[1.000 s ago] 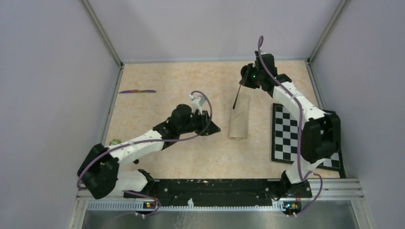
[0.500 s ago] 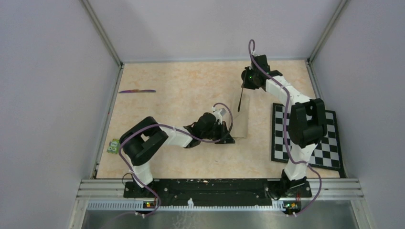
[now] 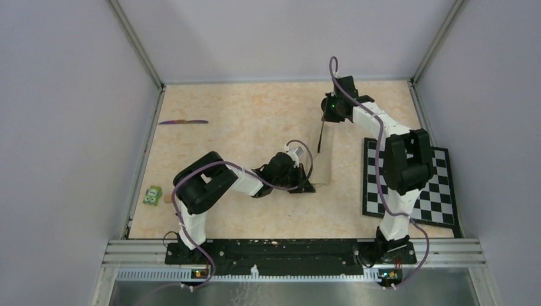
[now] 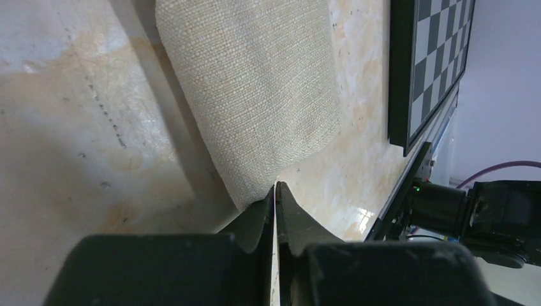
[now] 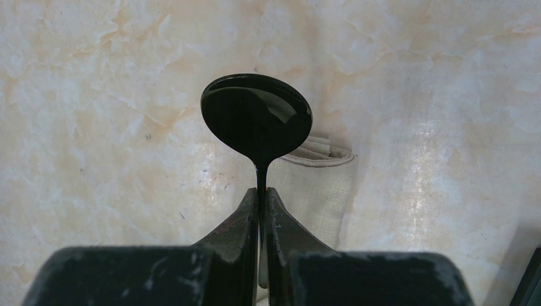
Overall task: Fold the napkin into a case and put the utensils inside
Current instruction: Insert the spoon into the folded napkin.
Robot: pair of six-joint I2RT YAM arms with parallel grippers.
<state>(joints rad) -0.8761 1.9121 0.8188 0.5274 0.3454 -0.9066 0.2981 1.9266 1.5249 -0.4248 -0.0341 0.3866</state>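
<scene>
The napkin, folded into a narrow beige case [image 3: 326, 163], lies mid-table. My left gripper [image 3: 308, 187] sits low at its near left corner. In the left wrist view the jaws [image 4: 275, 186] are closed to a thin slit right at the edge of the cloth [image 4: 255, 89], pinching that corner. My right gripper [image 3: 328, 116] hovers over the case's far end, shut on the handle of the black spoon [image 3: 321, 136]. The spoon's round bowl [image 5: 256, 115] hangs just beyond the case's open end [image 5: 319, 182], ahead of the closed right gripper [image 5: 262, 190]. The purple knife [image 3: 183, 121] lies alone far left.
A black-and-white checkerboard [image 3: 440, 191] lies flat at the right, next to the right arm. A small green object [image 3: 152, 196] sits by the left wall. Grey walls close in the table on three sides.
My left arm swung right from mid-table to the case's near corner and its jaws closed there. The right gripper lowered the spoon over the case's far end.
</scene>
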